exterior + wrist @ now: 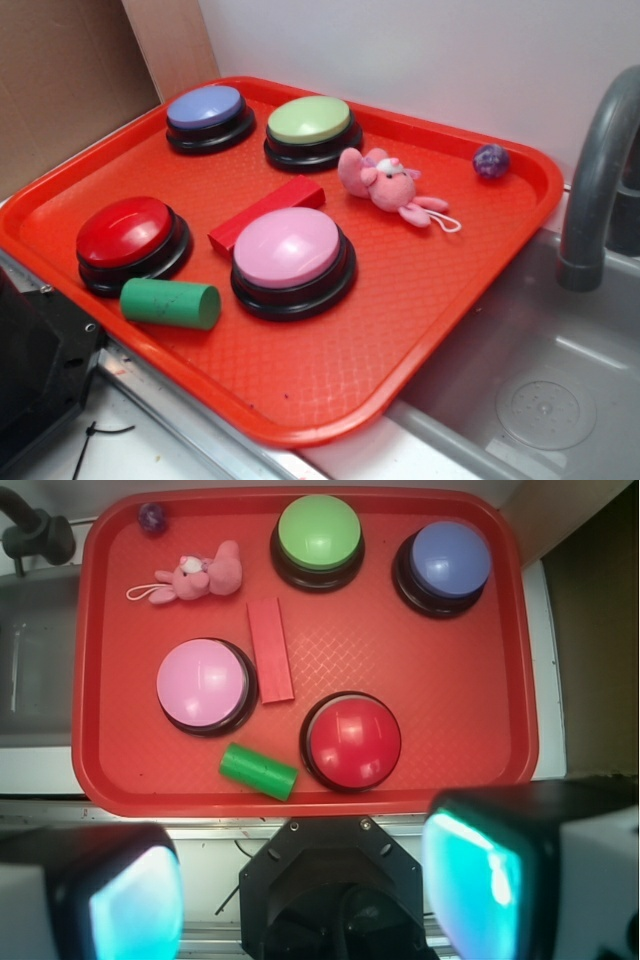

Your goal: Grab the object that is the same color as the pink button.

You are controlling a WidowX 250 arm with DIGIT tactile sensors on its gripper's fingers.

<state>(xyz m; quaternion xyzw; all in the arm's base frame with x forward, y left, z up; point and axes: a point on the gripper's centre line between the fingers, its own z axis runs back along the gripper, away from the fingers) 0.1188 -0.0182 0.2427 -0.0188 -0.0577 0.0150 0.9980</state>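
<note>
A small pink plush animal [385, 184] [202, 576] with a white face patch and a thin white string loop lies on the red tray [430, 300] [450, 660], toward its far side. The pink button [288, 250] [204, 684], a wide dome on a black base, sits near the tray's middle. In the wrist view my gripper [305, 900] is open, high above the table and off the tray's near edge. Its two fingers [135, 905] stand wide apart with nothing between them. In the exterior view the gripper is out of view.
Also on the tray are a green button [311, 124], a blue button [208, 110], a red button [128, 236], a red block [265, 212], a green cylinder [170, 303] and a small purple ball [490, 160]. A grey faucet [595, 180] and sink [540, 390] lie beside the tray.
</note>
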